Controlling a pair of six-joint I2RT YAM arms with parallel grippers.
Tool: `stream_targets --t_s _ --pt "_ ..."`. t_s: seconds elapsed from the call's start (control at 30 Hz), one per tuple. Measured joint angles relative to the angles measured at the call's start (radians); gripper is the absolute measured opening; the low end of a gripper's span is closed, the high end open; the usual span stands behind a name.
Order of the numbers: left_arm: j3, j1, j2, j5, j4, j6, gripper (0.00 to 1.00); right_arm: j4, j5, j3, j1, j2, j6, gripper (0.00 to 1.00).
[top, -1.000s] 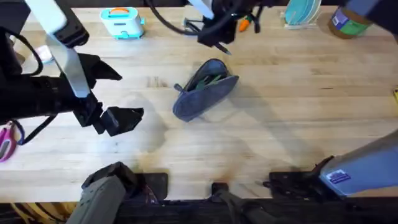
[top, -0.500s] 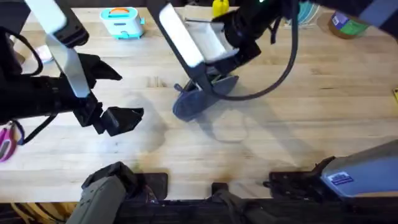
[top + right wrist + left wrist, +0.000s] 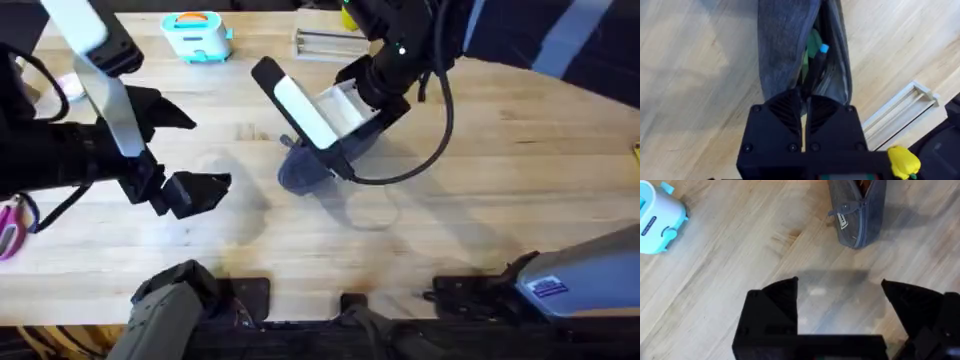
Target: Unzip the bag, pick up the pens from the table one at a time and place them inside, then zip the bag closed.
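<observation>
My right gripper (image 3: 804,107) is down over the bag (image 3: 790,45), which lies near the middle of the table (image 3: 480,180), and my two black fingers are pressed almost together on a slim dark pen (image 3: 816,67) with a light blue cap, pinching its lower end while the capped end pokes into the bag's open mouth. The zip is undone and something green shows inside, beside the pen. From above, my right arm reaches in from the far side and covers most of the bag (image 3: 305,172), leaving only its nearer rounded end showing. My left gripper (image 3: 840,300) hangs over bare wood on the left side of the table, well apart from the bag (image 3: 858,212), its fingers spread wide with nothing between them. A small turquoise toaster toy (image 3: 195,35) sits near the table's far edge
</observation>
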Motion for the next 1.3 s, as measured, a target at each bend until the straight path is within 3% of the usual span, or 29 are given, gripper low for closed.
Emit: stream_targets --t_s 0.97,1.0,1.03,1.13,1.3 --pt "0.000 0.000 0.000 0.000 0.000 0.000 0.993 0.078 0.003 0.000 0.095 0.135 -0.006 0.032" --pt "0.000 0.000 0.000 0.000 0.000 0.000 0.993 0.078 0.003 0.000 0.095 0.135 -0.003 0.110" --pt "0.000 0.000 0.000 0.000 0.000 0.000 0.993 0.084 0.002 0.000 0.096 0.135 -0.006 0.548" --pt "0.000 0.000 0.000 0.000 0.000 0.000 0.993 0.080 0.000 0.000 0.097 0.135 -0.008 0.953" --pt "0.000 0.000 0.000 0.000 0.000 0.000 0.993 0.079 0.000 0.000 0.097 0.135 -0.006 0.995"
